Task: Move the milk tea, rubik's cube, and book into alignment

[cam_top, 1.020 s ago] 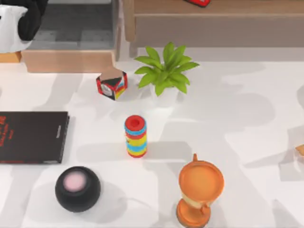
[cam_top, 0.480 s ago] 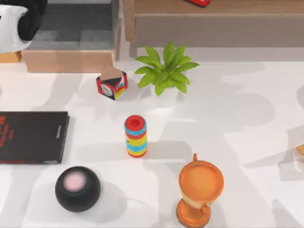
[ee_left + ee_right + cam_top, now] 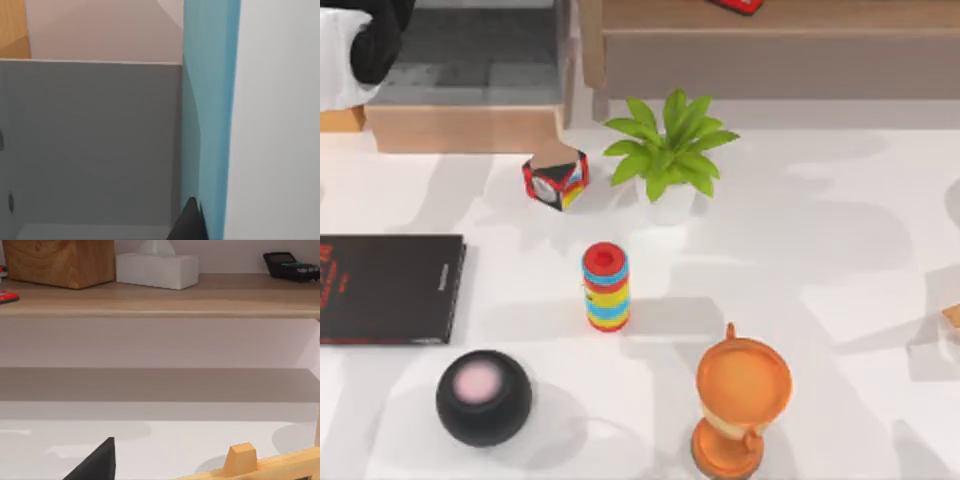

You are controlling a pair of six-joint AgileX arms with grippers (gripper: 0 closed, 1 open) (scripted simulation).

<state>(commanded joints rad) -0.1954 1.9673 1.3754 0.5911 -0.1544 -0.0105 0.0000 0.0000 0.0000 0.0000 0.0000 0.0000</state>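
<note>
Left arm [image 3: 365, 45] noted at the far-left back corner of the top view, over the grey recess beyond the worktop [image 3: 800, 230]. Nearer of the two arms to the book [image 3: 207, 115].

Left wrist view: teal cover seen as a long band running straight ahead, long axis roughly in line with the approach. Dark tip of the left end effector [image 3: 190, 225] right against that cover, touching or just beside it. Opening cannot be told; grip on the book likewise not confirmed.

Right end effector [image 3: 97, 462] parked at the worktop's right side, facing the shelf [image 3: 160, 295], a wooden stand [image 3: 250, 462] near it. Opening cannot be told.

Judged step: getting the book out onto the worktop. Black slab [image 3: 385, 290] and small tan-topped box [image 3: 555, 178] not task items.
</note>
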